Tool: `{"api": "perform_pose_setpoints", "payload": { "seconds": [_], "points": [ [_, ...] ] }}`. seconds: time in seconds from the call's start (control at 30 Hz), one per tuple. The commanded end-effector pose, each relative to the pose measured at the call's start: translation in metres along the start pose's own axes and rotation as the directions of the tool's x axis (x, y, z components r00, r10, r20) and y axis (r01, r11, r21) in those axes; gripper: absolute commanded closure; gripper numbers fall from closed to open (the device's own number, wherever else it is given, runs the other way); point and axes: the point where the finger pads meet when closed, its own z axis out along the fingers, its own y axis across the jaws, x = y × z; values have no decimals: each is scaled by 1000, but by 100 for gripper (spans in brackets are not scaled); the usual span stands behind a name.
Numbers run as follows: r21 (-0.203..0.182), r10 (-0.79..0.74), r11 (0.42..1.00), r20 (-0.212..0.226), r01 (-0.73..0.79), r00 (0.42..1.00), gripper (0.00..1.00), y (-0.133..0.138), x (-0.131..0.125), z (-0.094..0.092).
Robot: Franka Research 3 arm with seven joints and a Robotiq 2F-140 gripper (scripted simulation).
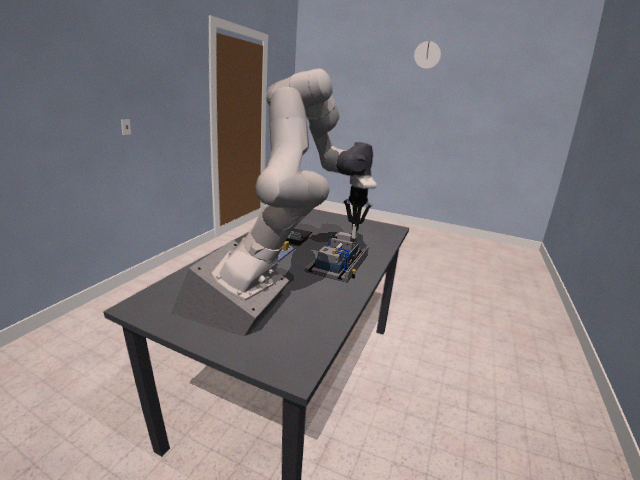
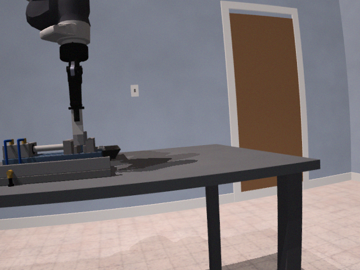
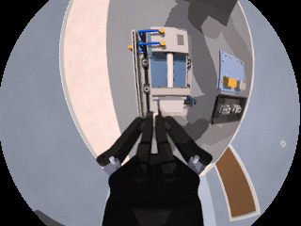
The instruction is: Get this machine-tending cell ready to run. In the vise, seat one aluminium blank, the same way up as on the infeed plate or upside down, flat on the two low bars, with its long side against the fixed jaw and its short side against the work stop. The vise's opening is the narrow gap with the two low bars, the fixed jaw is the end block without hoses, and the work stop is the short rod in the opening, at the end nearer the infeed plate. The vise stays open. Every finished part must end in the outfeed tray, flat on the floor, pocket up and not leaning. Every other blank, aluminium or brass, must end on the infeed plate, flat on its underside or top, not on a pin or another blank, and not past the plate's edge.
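The vise (image 1: pixel 338 253) stands on the table's far half, with blue hoses on its cylinder end (image 2: pixel 13 146). It also shows in the wrist view (image 3: pixel 167 66). My gripper (image 2: pixel 78 136) hangs straight down over the vise. It is shut, with its dark fingertips close together and pointing down at the jaw blocks near the hose-free end block (image 3: pixel 169 97). I see a pale aluminium blank held between the fingers. I cannot tell whether a blank lies in the opening. The infeed plate (image 3: pixel 232 74) carries one brass blank and one pale grey one. The dark outfeed tray (image 3: pixel 228 109) holds pale parts.
The arm's base plate (image 1: pixel 242 281) takes up the table's left middle. The tray (image 2: pixel 112 151) sits just past the vise's end block, and the infeed plate (image 1: pixel 285 250) lies beside the arm's base. A long grey rail (image 2: pixel 55 170) runs along the vise's near side.
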Motion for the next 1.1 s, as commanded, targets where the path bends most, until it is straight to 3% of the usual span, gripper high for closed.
{"api": "perform_pose_setpoints", "payload": {
  "seconds": [0.0,1.07],
  "points": [
    [-1,-3,1000,4,3,1000,100,1,-1,2],
    [-1,-3,1000,4,3,1000,100,1,-1,5]
  ]
}}
